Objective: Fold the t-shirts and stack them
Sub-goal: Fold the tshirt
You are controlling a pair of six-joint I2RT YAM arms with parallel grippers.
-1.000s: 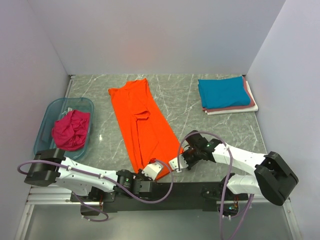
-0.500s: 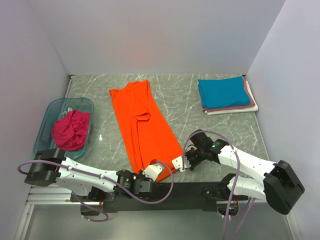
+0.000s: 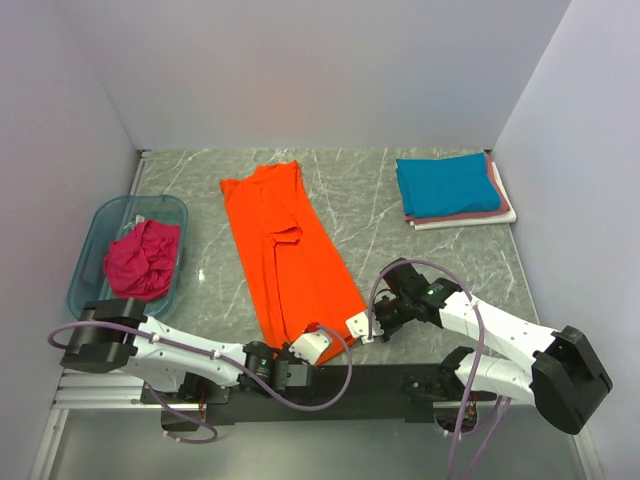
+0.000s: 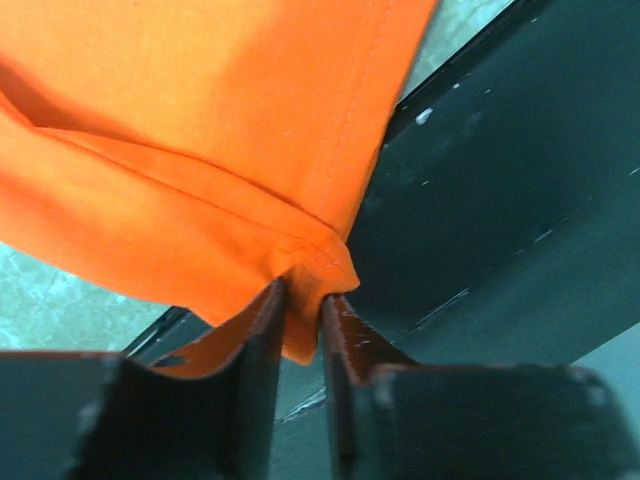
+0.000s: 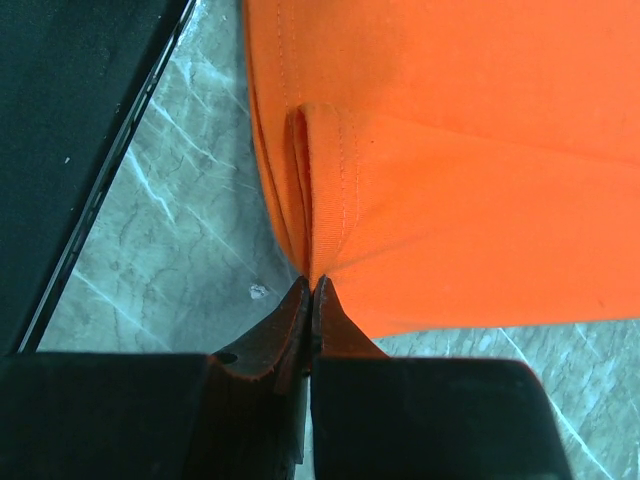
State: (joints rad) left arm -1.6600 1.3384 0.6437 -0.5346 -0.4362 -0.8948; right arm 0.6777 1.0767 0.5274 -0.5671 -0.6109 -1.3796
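Remote fold, near edge of the bench (image 3: 420, 260): I have the orange t-shirt (image 3: 285, 250) laid out as a long strip, already folded lengthwise, running from the back of the bench down to the arm bases. Both pincers sit at its near hem, one at each corner, so the hem can be carried up the strip for the crosswise fold.

The right pincer (image 5: 311, 290) is pressed together on the hem's right corner, with the doubled seam nipped at its very tips. The left pincer (image 4: 303, 300) stands slightly apart around the left corner, which bunches in the gap over the dark base plate (image 3: 400, 378). I judge that grip to be slack, not clamped.

Against the frame a second earlier, the left jaws have parted where they had been together. The right arm's elbow has swung out toward the right wall, the left arm has sunk lower along the base plate, and the strip has barely shifted.

The teal t-shirt (image 3: 445, 185) tops the finished stack at back right, with pink and white edges showing beneath it. The magenta t-shirt (image 3: 143, 258) waits crumpled in the blue tub (image 3: 100, 215) at left.
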